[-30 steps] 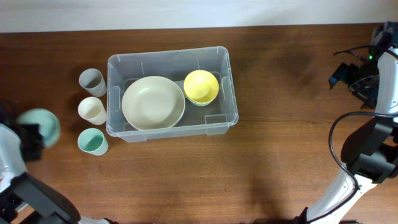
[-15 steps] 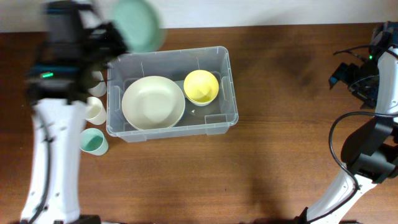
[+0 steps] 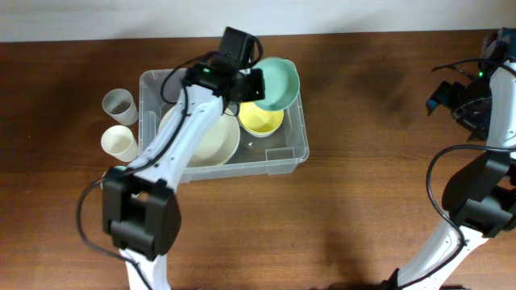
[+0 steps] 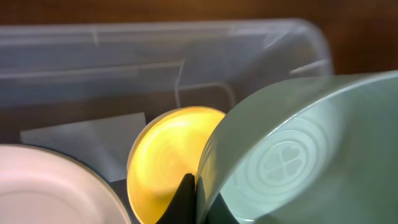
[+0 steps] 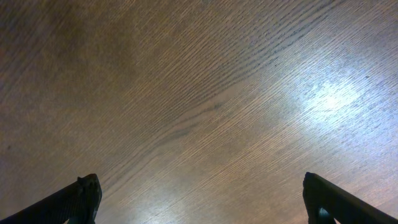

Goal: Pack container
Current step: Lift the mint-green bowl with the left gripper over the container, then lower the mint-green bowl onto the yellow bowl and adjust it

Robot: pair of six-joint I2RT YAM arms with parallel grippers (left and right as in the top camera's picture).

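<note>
Surface: dark brown wood, grain running lengthwise, with a pale glare patch in the right wrist view. The clear plastic container sat directly on it, left of centre and toward the far edge. Just beside the container's left wall stood a grey cup and, nearer, a cream cup, both upright.

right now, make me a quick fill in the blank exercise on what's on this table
1. The left claw grips the green bowl by its ___.
2. The yellow bowl and the cream dish both sit inside the clear ___.
3. The right claw stands ___ over bare table, holding nothing.
Missing words: rim; container; open.
</note>
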